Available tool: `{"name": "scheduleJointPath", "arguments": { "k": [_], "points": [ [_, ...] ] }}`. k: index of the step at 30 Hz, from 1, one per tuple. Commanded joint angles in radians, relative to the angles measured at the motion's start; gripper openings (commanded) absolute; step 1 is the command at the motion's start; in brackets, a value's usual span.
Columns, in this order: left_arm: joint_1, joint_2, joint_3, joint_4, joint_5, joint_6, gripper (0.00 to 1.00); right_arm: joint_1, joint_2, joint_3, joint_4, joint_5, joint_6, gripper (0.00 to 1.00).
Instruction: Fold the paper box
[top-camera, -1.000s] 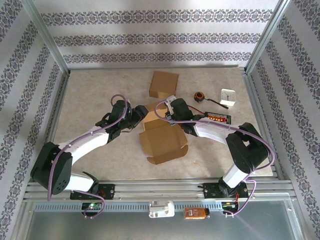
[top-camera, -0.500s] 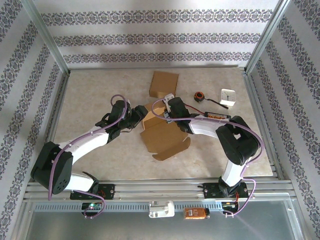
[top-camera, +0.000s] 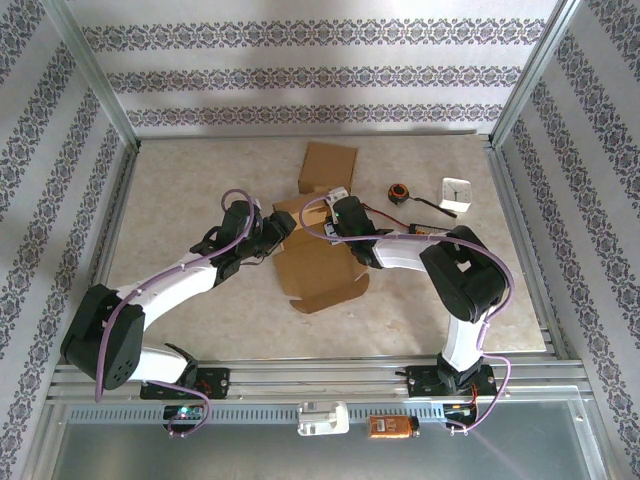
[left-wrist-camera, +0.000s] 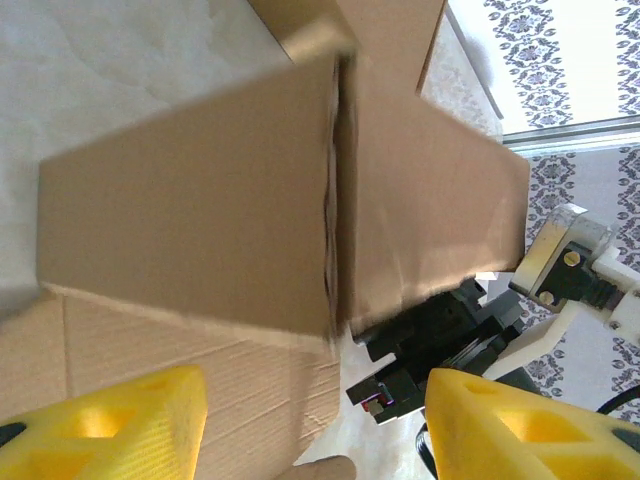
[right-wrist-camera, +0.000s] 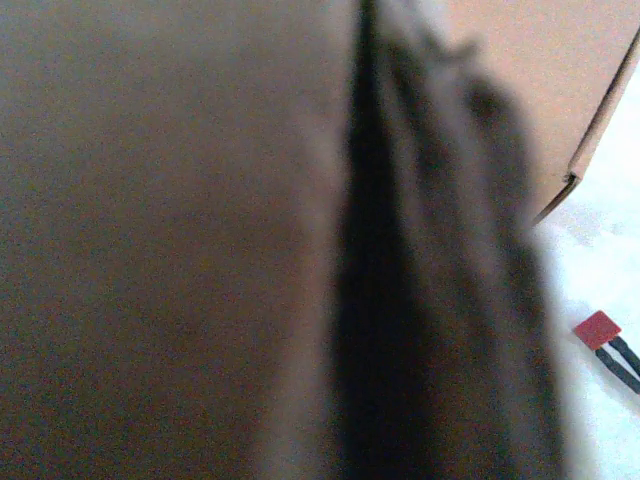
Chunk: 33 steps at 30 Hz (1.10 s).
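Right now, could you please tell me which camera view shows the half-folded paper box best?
The top external view: it takes in nearly the whole paper box. The left wrist view gives raised flaps close up; the right wrist view, blurred brown cardboard.

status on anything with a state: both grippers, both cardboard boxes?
left gripper: open, facing the raised panel
right gripper: shut, at the paper box's far edge; grip on a flap not confirmable
paper box: partly folded, one panel raised, rest lying flat
second cardboard box: closed, resting at the back, apart from both arms
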Motion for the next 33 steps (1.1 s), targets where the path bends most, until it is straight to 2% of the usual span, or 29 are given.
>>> {"name": "scheduleJointPath", "arguments": {
  "k": [1,5,8,9,15,19,22,25,31,33],
  "points": [
    [0.009,-0.03,0.012,-0.033,-0.016,0.023,0.59,0.0,0.017,-0.033,-0.018,0.009,0.012,0.05],
    [0.011,-0.041,0.016,-0.033,-0.022,0.026,0.6,0.001,-0.026,-0.085,-0.008,0.051,0.034,0.06],
    [0.013,-0.048,0.021,-0.035,-0.022,0.031,0.59,0.005,-0.036,-0.116,0.001,0.035,0.053,0.18],
    [0.014,-0.051,0.022,-0.035,-0.022,0.032,0.6,0.007,-0.033,-0.115,-0.004,0.037,0.051,0.19],
    [0.019,-0.092,0.028,-0.065,-0.047,0.059,0.61,0.007,-0.017,-0.107,0.025,0.038,0.034,0.07],
    [0.021,-0.153,0.012,-0.089,-0.1,0.088,0.63,0.005,-0.021,-0.103,0.039,0.038,0.028,0.08],
    [0.024,-0.193,0.007,-0.115,-0.134,0.113,0.64,0.004,-0.051,-0.104,0.038,0.032,0.013,0.2],
    [0.025,-0.214,0.015,-0.137,-0.154,0.144,0.64,0.001,-0.095,-0.106,0.042,0.018,-0.007,0.26],
    [0.031,-0.218,0.027,-0.154,-0.155,0.169,0.67,-0.028,-0.164,-0.121,0.067,-0.08,-0.001,0.49],
    [0.034,-0.214,0.023,-0.148,-0.15,0.163,0.67,-0.04,-0.178,-0.122,0.082,-0.105,-0.003,0.51]
  ]
}}
